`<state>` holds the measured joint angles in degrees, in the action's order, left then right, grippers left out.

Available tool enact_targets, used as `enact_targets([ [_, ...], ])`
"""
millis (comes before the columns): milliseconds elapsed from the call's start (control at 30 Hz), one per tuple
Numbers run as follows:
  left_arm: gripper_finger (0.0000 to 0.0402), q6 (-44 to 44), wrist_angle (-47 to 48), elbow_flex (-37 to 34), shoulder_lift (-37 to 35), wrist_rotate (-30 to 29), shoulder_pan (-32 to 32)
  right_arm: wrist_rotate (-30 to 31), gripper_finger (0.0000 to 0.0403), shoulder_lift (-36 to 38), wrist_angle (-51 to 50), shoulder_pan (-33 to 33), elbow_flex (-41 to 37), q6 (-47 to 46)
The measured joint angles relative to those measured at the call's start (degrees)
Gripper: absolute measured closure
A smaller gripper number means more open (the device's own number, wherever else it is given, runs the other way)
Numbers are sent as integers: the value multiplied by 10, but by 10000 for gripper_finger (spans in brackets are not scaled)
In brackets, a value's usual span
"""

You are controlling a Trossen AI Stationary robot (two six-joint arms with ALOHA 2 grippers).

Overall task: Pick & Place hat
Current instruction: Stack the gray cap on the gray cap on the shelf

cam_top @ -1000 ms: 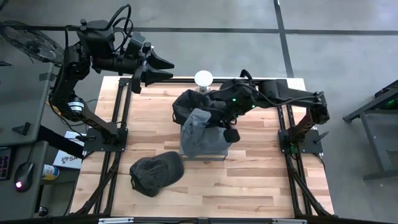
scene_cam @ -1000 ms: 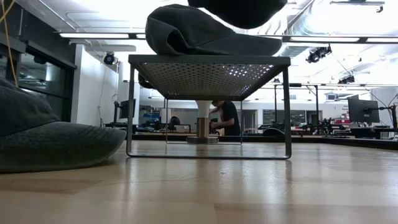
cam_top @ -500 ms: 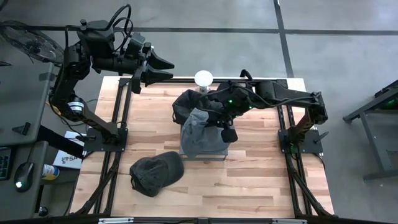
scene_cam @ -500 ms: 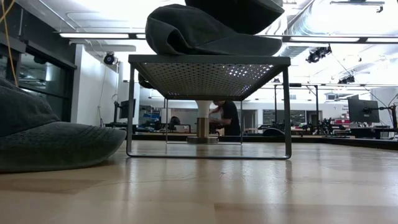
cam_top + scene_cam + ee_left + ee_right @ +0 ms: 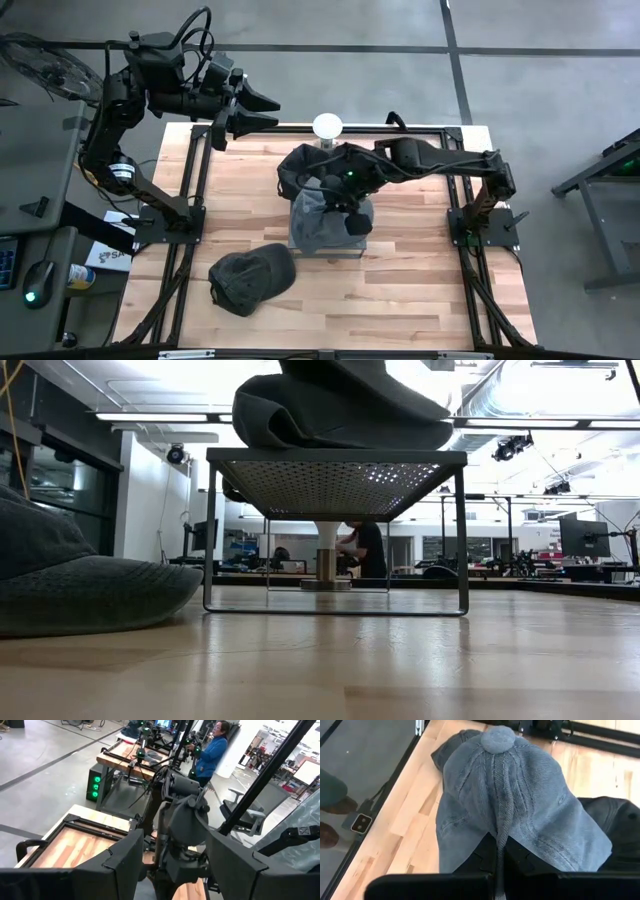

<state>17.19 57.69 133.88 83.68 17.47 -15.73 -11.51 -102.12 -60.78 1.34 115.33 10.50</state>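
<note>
A blue-grey hat [image 5: 318,215] lies on a metal mesh rack [image 5: 335,250] at the table's middle; its top button [image 5: 497,737] points away from my right gripper [image 5: 498,865], which is shut on it. In the low view the hat [image 5: 330,415] is heaped on the rack's top [image 5: 335,465]. A dark hat [image 5: 250,277] rests on the table at the near left. Another dark hat [image 5: 300,165] lies just beyond the rack. My left gripper [image 5: 265,110] waits open, raised over the far left corner. My right gripper pinches a raised fold of the crown's cloth [image 5: 501,842] between its two fingers, at the crown's edge opposite the button. The fingers slant down from the table's right side. The hat lies spread on the rack in front of them, slack.
A white round-topped stand [image 5: 327,125] rises at the far edge behind the rack. Bare wood lies at the table's near right. Black frame rails run along both sides. People stand in the room beyond the table.
My right gripper has come down and toward the table's left, over the rack, staying shut on the blue-grey hat. The held part has sunk onto the rest of the hat, which stays on the rack top.
</note>
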Motion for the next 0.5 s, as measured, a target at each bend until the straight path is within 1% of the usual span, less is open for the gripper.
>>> enact_targets([
  [500, 188, 0, 8, 0, 0, -1, 0, -6, 403, -8, -9, -2, 0, 2],
])
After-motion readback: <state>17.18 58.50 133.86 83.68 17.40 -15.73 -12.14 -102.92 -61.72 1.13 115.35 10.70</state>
